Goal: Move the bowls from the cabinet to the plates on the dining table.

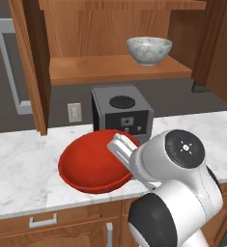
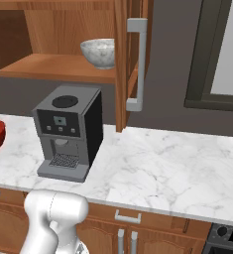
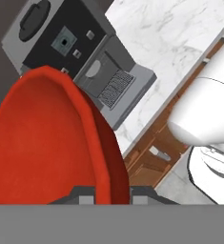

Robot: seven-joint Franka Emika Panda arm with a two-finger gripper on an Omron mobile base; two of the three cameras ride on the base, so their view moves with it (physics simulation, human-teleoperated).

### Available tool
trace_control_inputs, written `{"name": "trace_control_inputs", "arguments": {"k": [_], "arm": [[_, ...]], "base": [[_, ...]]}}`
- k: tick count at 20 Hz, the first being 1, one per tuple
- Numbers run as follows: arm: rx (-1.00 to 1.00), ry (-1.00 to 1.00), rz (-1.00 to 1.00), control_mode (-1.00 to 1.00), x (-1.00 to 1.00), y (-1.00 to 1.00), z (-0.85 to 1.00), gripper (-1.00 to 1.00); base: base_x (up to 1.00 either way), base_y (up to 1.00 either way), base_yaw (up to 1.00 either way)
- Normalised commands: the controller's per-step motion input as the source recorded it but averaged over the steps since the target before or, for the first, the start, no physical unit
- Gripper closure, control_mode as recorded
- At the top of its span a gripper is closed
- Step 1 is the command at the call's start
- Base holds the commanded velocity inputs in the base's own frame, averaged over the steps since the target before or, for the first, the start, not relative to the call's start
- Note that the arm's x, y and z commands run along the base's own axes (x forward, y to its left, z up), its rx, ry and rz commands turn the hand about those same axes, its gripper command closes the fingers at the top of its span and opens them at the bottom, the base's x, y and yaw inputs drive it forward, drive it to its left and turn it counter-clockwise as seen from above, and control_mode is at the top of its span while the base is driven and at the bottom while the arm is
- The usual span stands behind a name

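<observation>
Tool (image 3: 106,193) pinching red bowl (image 1: 93,164) rim | coffee machine (image 1: 122,113) at 12 o'clock | risk: thin edge grip slips, bowl tips | marbled bowl (image 1: 149,50) waits on shelf (image 1: 110,70)

red bowl (image 1: 93,166) | grey-white marbled bowl (image 1: 149,50) | white grey-veined counter (image 2: 162,163)
</observation>
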Motion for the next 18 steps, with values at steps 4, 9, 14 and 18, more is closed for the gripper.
{"name": "trace_control_inputs", "arguments": {"k": [4, 9, 14, 18], "arm": [[0.02, -0.02, -0.02, -1.00, -0.25, -0.14, 0.17, 1.00], [0.02, 0.01, -0.03, -1.00, -0.10, -0.25, 0.16, 1.00], [0.00, 0.01, 0.00, -1.00, 0.05, -0.15, 0.13, 1.00], [0.00, 0.00, 0.00, -1.00, -0.03, -0.15, 0.09, 1.00]], "base": [[0.00, 0.00, 0.00], [0.00, 0.00, 0.00], [0.00, 0.00, 0.00], [0.00, 0.00, 0.00]]}}
